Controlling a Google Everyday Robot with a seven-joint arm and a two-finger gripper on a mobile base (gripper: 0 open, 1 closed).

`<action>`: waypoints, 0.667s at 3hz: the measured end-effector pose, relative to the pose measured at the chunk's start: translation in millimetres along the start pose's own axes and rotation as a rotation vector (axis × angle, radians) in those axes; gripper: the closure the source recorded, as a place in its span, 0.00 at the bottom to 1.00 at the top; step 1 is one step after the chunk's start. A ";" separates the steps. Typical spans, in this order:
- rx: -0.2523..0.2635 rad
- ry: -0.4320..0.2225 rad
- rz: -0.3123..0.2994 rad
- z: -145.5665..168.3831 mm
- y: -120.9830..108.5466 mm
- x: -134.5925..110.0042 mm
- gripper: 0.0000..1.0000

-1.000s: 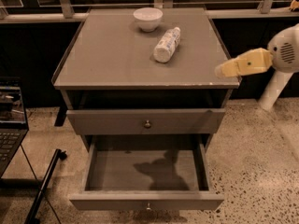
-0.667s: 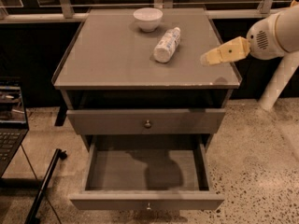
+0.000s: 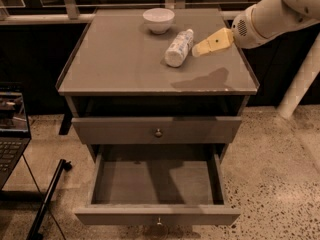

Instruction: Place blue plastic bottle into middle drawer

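Note:
The blue plastic bottle (image 3: pixel 179 48) lies on its side on the grey cabinet top (image 3: pixel 115 64), towards the back and right of centre, its white cap pointing away. My gripper (image 3: pixel 196 51), with yellowish fingers on a white arm, reaches in from the right. It hovers just right of the bottle, its tip close to the bottle's upper half. It holds nothing. The middle drawer (image 3: pixel 157 215), the lower knobbed one, is pulled open and its inside is bare. The like drawer above it (image 3: pixel 158 129) is closed.
A white bowl (image 3: pixel 158 20) stands on the cabinet top behind the bottle. A laptop (image 3: pixel 10 134) sits at the left edge, with a black stand leg (image 3: pixel 47 199) on the speckled floor. A white post (image 3: pixel 300 84) stands at the right.
My gripper has moved left from beyond the cabinet's right edge to over the top, ending next to the bottle. The bottle, bowl and drawers have not moved.

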State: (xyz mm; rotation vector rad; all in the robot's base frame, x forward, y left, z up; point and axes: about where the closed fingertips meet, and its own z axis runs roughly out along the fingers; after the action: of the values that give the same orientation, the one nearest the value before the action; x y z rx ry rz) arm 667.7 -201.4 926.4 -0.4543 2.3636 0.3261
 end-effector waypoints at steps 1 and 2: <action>0.054 0.027 0.012 31.2 -10.6 -17.2 0.00; 0.060 0.030 0.009 34.4 -10.5 -19.4 0.00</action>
State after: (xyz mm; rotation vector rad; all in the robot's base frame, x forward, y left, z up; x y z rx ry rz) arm 705.8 -194.3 913.5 -0.4227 2.3980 0.2532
